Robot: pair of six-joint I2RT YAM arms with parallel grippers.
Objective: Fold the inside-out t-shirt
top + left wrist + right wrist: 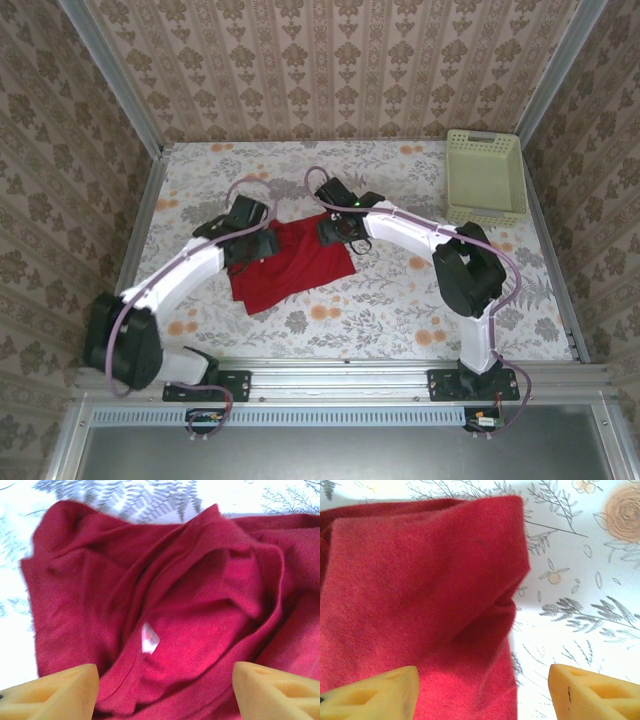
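Table (pixel 400 310) with a floral cover; we see both arms reaching in over its middle. Left arm (pixel 180 280) curves in from the near left, right arm (pixel 420 235) from the near right. Shirt (pixel 290 265) lies on the table between the two wrists, red, bunched into a rough slanted patch, one corner pointing toward the bases. Basket (pixel 484 135), pale, stands at the far right corner, well apart from the shirt.

Left gripper (pixel 250 245) hangs over the shirt's left edge. In its wrist view we see its yellow fingers (pixel 55 690) spread wide with only loose cloth below them, so we call it released, grasping nothing. Cloth there is rumpled in deep folds, with a seam running down toward the near edge.

Right gripper (pixel 338 230) hangs over the shirt's far right corner. In its wrist view the fingers (pixel 590 690) also stand wide apart, released, one above red cloth, the other above bare table. We see the shirt's edge there folded over itself, with a dark crease under the fold.

Tag (pixel 149 638), small and white, shows on the cloth in the left wrist view, just beyond the fingers.
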